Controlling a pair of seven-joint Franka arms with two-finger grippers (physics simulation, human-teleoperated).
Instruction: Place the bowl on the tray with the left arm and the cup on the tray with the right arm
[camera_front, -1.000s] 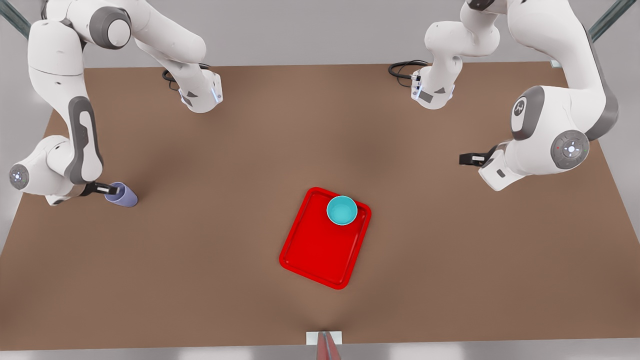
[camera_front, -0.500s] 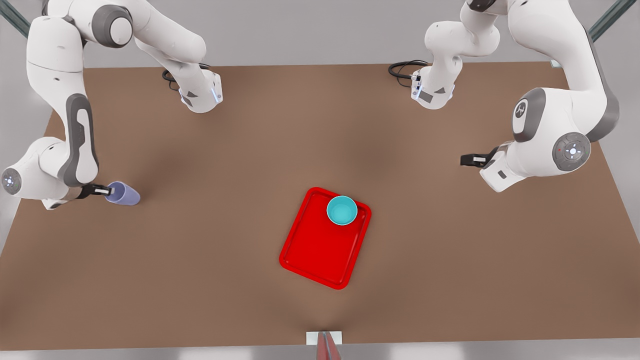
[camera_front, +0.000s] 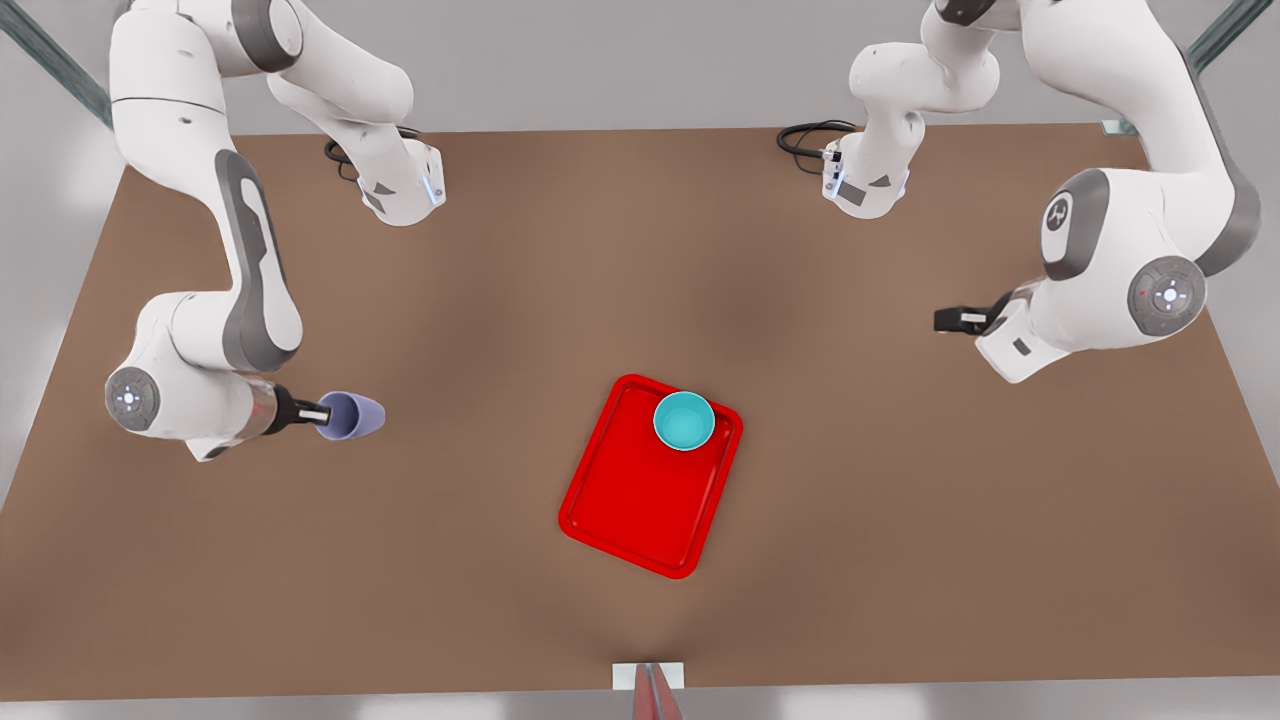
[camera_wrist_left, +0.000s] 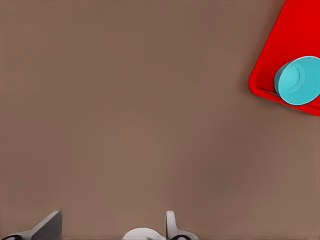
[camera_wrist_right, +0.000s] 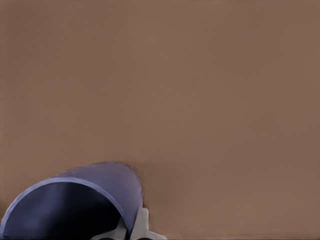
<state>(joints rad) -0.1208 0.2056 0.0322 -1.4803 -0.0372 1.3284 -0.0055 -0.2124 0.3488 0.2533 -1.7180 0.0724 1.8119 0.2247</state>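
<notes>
The right end effector (camera_front: 318, 412) is clamped on the rim of the cup (camera_front: 352, 415), one finger (camera_wrist_right: 141, 226) outside the wall and the other presumably inside. That rim pinch suits a tapered, handleless cup, though the cup hangs tilted toward its side, its open mouth (camera_wrist_right: 60, 212) facing back at the wrist. It seems to be carried clear of the bench (camera_front: 500, 260), well apart from the tray (camera_front: 625, 510), over the part of the bench nearer the edge at the front view's left. The right arm (camera_front: 245, 270) reaches out and down from its base near the far edge.

The left end effector (camera_front: 950, 320) holds nothing; its fingers (camera_wrist_left: 171, 224) stand wide apart in its wrist view. It hangs above the bench near the edge at the front view's right, clear of the tray, and the left arm (camera_front: 1130, 260) waits there, probably so as to leave the way open for the cup.

The bowl (camera_front: 684, 420) sits upright on the tray, tucked in by the tray's short side that faces the far edge and touching or just beside the low rim (camera_wrist_left: 260, 87). That half of the task looks done. Most of the tray's floor, toward the near edge of the bench, lies bare, so the cup has room to be set down without meeting the bowl. Because the cup is tilted, it would likely need righting before release, or it may tip and roll.
</notes>
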